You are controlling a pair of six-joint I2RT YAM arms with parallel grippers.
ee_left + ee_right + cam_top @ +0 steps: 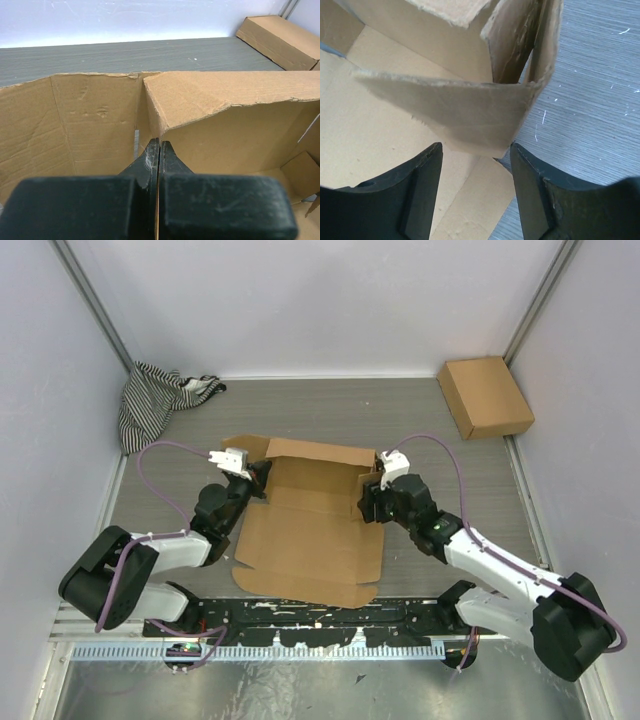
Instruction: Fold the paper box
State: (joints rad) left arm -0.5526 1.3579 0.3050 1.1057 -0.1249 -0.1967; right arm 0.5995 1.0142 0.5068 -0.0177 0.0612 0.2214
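Note:
The paper box (310, 540) is a brown die-cut sheet lying mid-table, with its far wall and side flaps raised. My left gripper (258, 478) is at the box's far left corner. In the left wrist view it (159, 142) is shut on a thin cardboard edge of the paper box (225, 130), which runs between its fingers. My right gripper (370, 495) is at the far right corner. In the right wrist view it (476, 147) is open, and a bent side flap of the paper box (460, 110) hangs just beyond its fingertips, close to the right fingertip (517, 150).
A smaller closed brown cardboard box (485, 395) sits at the far right corner by the wall and also shows as the box (280, 40) in the left wrist view. A striped cloth (160, 400) lies at the far left. White walls enclose the grey table (330, 410).

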